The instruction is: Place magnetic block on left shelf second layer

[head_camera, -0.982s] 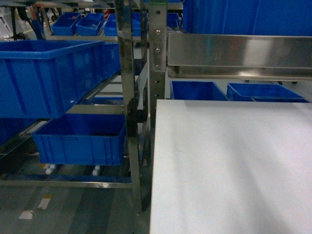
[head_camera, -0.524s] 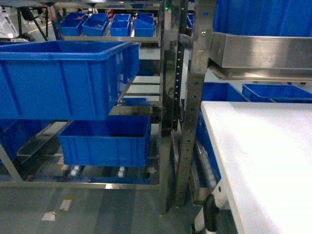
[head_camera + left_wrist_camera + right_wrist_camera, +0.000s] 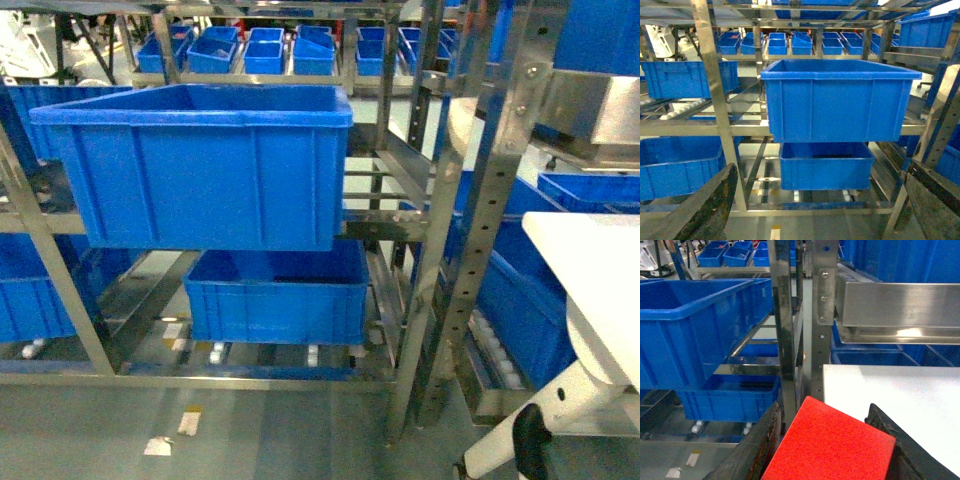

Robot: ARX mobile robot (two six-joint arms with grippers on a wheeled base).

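Fingers: right gripper clamped on magnetic block, left gripper spread wide, empty | grasp done | placing on left shelf second layer, 11 o'clock, pending

Steel-framed shelving racks holding blue plastic bins, grey concrete floor, white flat tabletop.

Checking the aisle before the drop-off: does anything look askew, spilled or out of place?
Mostly tidy. Two scraps of litter lie on the floor in front of the left rack, the only stray items. The big blue bin sits level on its shelf, and the red block sits between the right gripper's jaws.
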